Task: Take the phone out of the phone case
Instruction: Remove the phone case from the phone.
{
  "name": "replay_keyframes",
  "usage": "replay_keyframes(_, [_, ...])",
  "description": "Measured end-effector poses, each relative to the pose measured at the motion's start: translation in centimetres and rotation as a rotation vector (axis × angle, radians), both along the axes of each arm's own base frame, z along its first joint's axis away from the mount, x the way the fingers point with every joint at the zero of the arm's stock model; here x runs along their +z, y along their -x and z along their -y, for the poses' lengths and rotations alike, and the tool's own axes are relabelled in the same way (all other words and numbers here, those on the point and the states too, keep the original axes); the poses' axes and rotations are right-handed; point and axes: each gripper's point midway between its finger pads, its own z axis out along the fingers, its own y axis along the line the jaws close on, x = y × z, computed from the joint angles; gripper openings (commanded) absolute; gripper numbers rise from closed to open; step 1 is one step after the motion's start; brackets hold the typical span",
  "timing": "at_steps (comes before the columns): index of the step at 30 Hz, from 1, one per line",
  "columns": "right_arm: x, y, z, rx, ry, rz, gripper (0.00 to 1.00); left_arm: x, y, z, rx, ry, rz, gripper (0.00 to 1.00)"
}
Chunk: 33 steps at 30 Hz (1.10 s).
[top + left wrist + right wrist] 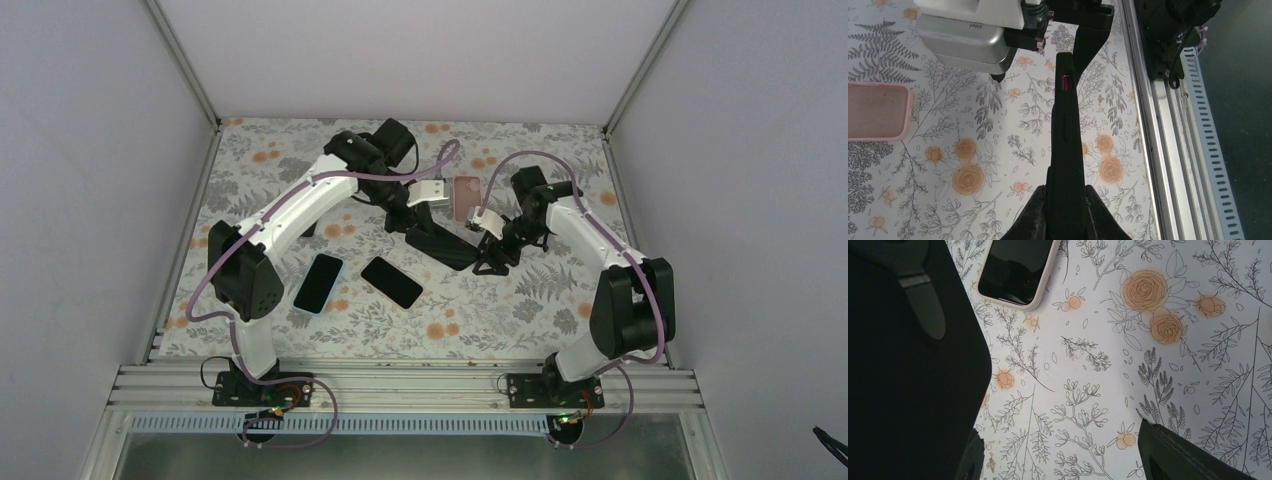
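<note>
My left gripper is shut on a black cased phone and holds it edge-on above the table. In the left wrist view the phone runs straight out from between the shut fingers, with a magenta button on its edge. My right gripper is at the phone's far end. In the right wrist view it is open, and the black phone fills the left side, against the left finger. Nothing lies between the jaws.
An empty pink case lies behind the grippers, also in the left wrist view. A phone in a pale blue case and a black phone in a pale pinkish case lie at the front centre. The right wrist view shows a pale-cased phone.
</note>
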Motion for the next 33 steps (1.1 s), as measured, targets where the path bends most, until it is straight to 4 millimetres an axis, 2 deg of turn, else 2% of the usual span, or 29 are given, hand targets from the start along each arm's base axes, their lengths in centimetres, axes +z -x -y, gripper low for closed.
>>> replay_keyframes(14, [-0.5, -1.8, -0.3, -0.006, 0.002, -0.037, 0.76, -0.2, -0.7, -0.5, 0.003, -0.011, 0.032, 0.02])
replay_keyframes(18, [-1.1, -3.0, -0.2, -0.010, 0.011, -0.063, 0.76, -0.5, -0.8, -0.9, -0.005, -0.022, 0.041, 0.02])
replay_keyframes(22, [-1.2, -5.4, -0.2, -0.027, 0.016, -0.037, 0.75, -0.6, 1.1, -1.0, -0.047, -0.026, -0.014, 0.02])
replay_keyframes(26, [-0.6, -6.6, -0.2, -0.038, 0.009, -0.007, 0.76, -0.5, 2.5, -0.8, -0.073, -0.016, -0.045, 0.02])
replay_keyframes(30, [-0.4, -6.6, -0.3, -0.036, -0.001, 0.001, 0.78, -0.8, 2.7, -0.8, -0.074, -0.021, -0.052, 0.02])
replay_keyframes(33, [-0.6, -4.8, 0.1, -0.031, 0.003, -0.007, 0.79, -0.9, 2.6, -0.9, -0.072, -0.024, -0.052, 0.02])
